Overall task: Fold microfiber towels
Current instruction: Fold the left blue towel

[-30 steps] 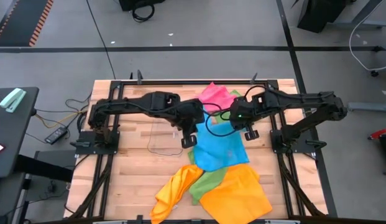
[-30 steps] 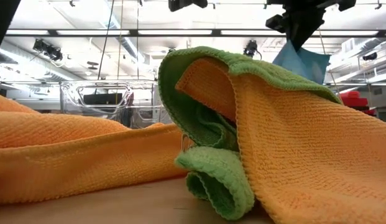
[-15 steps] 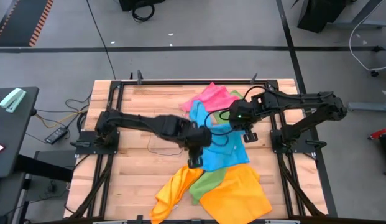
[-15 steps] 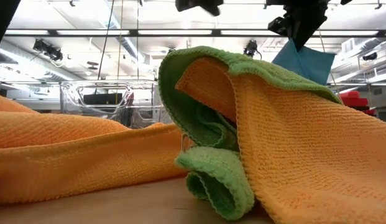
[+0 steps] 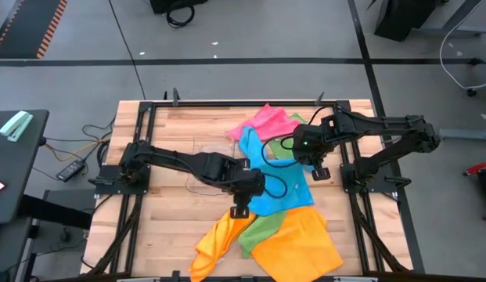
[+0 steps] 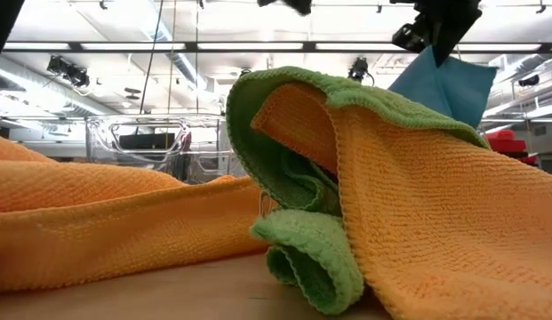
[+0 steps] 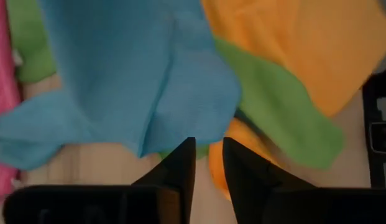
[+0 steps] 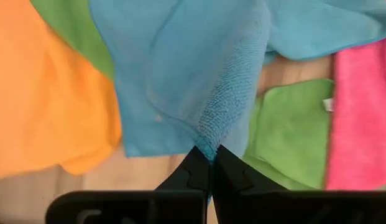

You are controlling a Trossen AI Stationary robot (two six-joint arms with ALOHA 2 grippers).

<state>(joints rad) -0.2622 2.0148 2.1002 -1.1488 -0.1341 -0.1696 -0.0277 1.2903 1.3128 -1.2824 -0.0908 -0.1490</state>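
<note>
The right gripper [image 8: 211, 155] is pinching a corner of the blue towel [image 5: 278, 184] and holding it up off the table [image 5: 168, 227]. The left gripper [image 7: 208, 163], fingers a narrow gap apart and gripping nothing, is hovering over the blue towel's near edge, by the orange towels [image 5: 297, 243] and green towel [image 5: 262, 229]. The pink towel [image 5: 266, 121] is lying farther back.
</note>
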